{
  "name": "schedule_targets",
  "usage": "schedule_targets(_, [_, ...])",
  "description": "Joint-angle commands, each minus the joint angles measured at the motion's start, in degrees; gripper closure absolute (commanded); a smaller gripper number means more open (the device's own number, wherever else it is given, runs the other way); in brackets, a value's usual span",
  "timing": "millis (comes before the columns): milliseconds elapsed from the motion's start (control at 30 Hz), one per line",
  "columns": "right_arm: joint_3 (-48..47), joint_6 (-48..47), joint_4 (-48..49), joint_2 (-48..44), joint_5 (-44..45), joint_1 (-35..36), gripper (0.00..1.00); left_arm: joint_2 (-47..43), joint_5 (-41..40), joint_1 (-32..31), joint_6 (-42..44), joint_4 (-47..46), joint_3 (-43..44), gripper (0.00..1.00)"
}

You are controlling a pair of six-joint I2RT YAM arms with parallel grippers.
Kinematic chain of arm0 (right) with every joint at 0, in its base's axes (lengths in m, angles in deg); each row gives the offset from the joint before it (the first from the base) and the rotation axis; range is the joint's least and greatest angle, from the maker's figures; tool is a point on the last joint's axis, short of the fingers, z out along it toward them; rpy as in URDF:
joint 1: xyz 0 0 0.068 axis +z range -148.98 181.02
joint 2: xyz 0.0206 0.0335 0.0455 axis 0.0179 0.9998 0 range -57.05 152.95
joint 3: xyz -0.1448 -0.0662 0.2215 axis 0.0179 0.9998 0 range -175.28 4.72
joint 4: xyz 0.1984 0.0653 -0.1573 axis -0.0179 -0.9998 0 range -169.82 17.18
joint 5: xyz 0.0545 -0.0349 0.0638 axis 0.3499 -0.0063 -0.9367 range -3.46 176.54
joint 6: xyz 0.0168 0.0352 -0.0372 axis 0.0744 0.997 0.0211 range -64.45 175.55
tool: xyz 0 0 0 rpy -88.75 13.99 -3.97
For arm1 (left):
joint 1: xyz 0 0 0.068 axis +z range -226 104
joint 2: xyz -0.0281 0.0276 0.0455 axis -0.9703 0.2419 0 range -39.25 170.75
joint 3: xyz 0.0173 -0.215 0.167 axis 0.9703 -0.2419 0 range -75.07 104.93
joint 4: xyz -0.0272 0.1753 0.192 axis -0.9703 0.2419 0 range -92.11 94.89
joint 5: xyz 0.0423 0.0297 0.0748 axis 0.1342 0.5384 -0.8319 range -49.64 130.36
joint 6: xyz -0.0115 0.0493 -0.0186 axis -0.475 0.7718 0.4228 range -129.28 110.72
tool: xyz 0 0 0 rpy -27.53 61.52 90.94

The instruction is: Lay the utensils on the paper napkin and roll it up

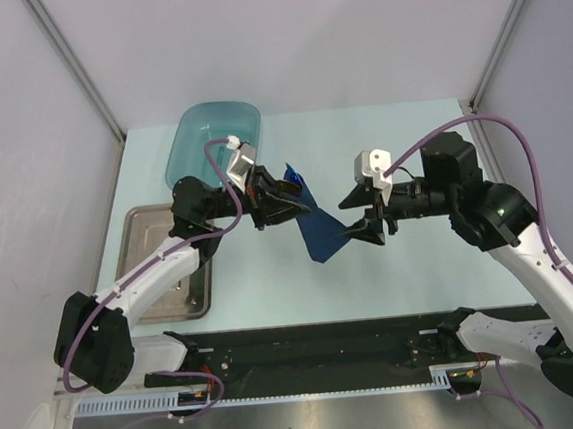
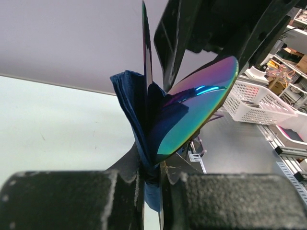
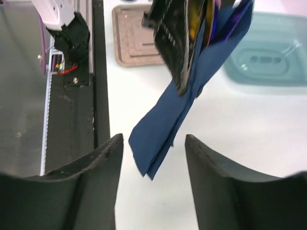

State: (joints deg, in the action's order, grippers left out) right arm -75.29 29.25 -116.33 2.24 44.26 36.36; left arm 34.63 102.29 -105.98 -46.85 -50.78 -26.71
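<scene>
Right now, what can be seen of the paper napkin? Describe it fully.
The paper napkin is a thin dark navy sheet, soft and matte, bunched into several loose layers. It is held up off the table, clamped in the left gripper together with the iridescent utensils, which stick out beside its folds. Its free lower end hangs slanting between the open fingers of the right gripper, which do not seem to touch it.

The top external view looks down from above and behind the arm bases, taking in the whole table (image 1: 413, 163) and facing the far wall. The left wrist view sits just behind the left gripper (image 2: 151, 191), very near the paper napkin (image 2: 127, 96), seemingly facing the right arm's side. The right wrist view looks past the right gripper (image 3: 153, 141) at the same napkin, with the teal tub (image 3: 268, 62) beyond. All three views share the napkin.
</scene>
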Motion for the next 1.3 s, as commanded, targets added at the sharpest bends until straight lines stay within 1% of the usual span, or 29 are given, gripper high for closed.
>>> schedule_targets(0, [1.78,0.20,-4.74,-0.14,1.24,-0.61,0.43,0.03,-0.06,0.36,-1.28,-3.62,3.58,1.00])
schedule_targets(167, [3.28,-0.06,-5.62,1.27,1.68,-3.15,0.42,0.64,0.82,0.27,-2.51,-4.95,4.73,1.00])
schedule_targets(200, [3.10,0.02,-5.62,2.05,0.89,-3.69,0.43,0.56,1.08,0.27,-2.52,-4.95,4.81,1.00])
schedule_targets(300, [1.35,0.20,-6.24,3.81,-1.91,-4.83,0.69,0.03,1.61,0.27,-2.60,-4.77,4.64,1.00])
schedule_targets(333, [1.00,0.20,-6.24,4.08,-2.36,-5.01,0.87,-0.15,1.79,0.27,-2.78,-4.86,4.47,1.00])
schedule_targets(367, [0.65,0.03,-6.24,4.26,-2.80,-5.44,0.97,-0.32,2.05,0.18,-3.30,-4.95,4.29,1.00])
schedule_targets(400, [0.56,-0.15,-6.24,4.52,-4.02,-5.80,1.00,-0.58,2.40,0.27,-3.39,-5.04,3.94,1.00])
schedule_targets(500, [0.64,-0.76,-5.71,5.57,-5.44,-6.94,1.00,-1.64,2.93,-0.17,-4.10,-5.21,3.32,1.00])
schedule_targets(633, [1.17,-4.10,-5.28,7.59,-6.41,-8.87,1.00,-2.43,4.07,-0.61,-5.07,-5.65,3.67,1.00])
schedule_targets(800, [1.08,-6.04,-0.18,10.14,-7.90,-10.11,1.00,-2.70,5.39,-1.49,-5.94,-5.56,5.25,1.00])
schedule_targets(933, [2.66,-6.30,4.20,11.20,-9.22,-7.40,1.00,-2.26,4.69,-2.19,-6.99,-6.62,5.96,1.00])
schedule_targets(1067, [5.99,-4.55,9.48,10.06,-9.75,-4.49,1.00,-1.47,3.47,-2.37,-7.52,-7.23,6.92,1.00])
schedule_targets(1200, [8.72,-0.42,15.98,9.27,-9.05,-2.81,1.00,-0.50,1.88,-2.63,-7.70,-7.59,7.63,1.00])
schedule_targets(1267, [10.39,1.95,20.03,9.27,-6.95,-2.29,1.00,0.11,1.00,-2.46,-7.88,-7.59,7.10,1.00])
